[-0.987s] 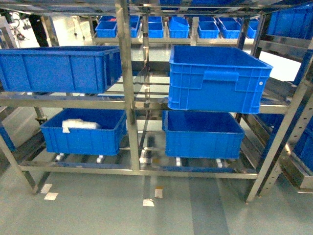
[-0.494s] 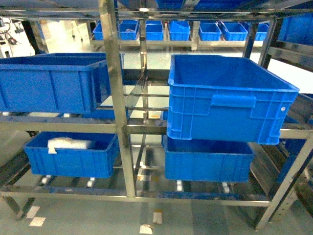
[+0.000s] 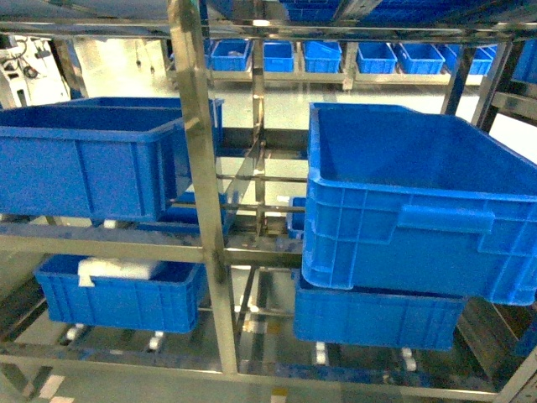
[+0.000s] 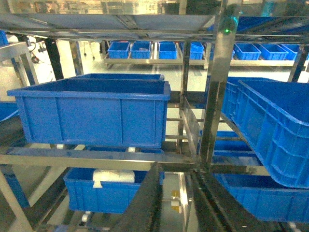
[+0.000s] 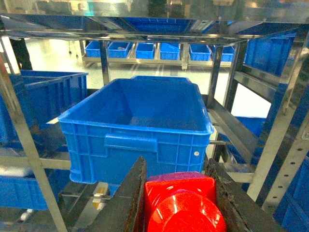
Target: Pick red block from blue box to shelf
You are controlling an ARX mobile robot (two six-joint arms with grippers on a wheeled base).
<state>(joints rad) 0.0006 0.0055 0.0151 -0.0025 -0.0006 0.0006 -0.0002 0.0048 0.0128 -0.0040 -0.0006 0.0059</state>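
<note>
Right wrist view: small glossy red plastic brick w/ round stud [image 5: 181, 205] sits pinched between the two dark fingers of the right gripper [image 5: 179, 203], one finger against each side. So the red block is out of its tub and in hand; the turquoise tub itself isn't in any view.

Step in hand, as I read it: carry/approach phase, block held, robot facing the shiny stainless-steel rack w/ square posts and open tiers [image 3: 195, 168]. Placement not yet done.

Next move prob. calls for picking a bare spot on a tier & extending the right arm between the uprights w/o clipping a post or crate rim. Directly ahead of the block is a large dark blue ribbed plastic crate [image 5: 137, 125], open top, looks empty inside. Free steel ledge is narrow; most of each tier is taken by crates.

Left gripper [image 4: 174, 203]: only two dark fingers show at bottom of left wrist view, apart w/ a gap, nothing between them. Opening.

Head view: neither arm visible. Another dark blue crate on the left of mid tier [image 3: 84, 164]; lower-left crate holds a white bundle [image 3: 117, 269], can't tell what. Right crate overhangs its tier toward the robot.

Room: warehouse-type, pale grey-green smooth floor, more racks of small blue bins [image 3: 319, 57] in background, bright light at rear.
</note>
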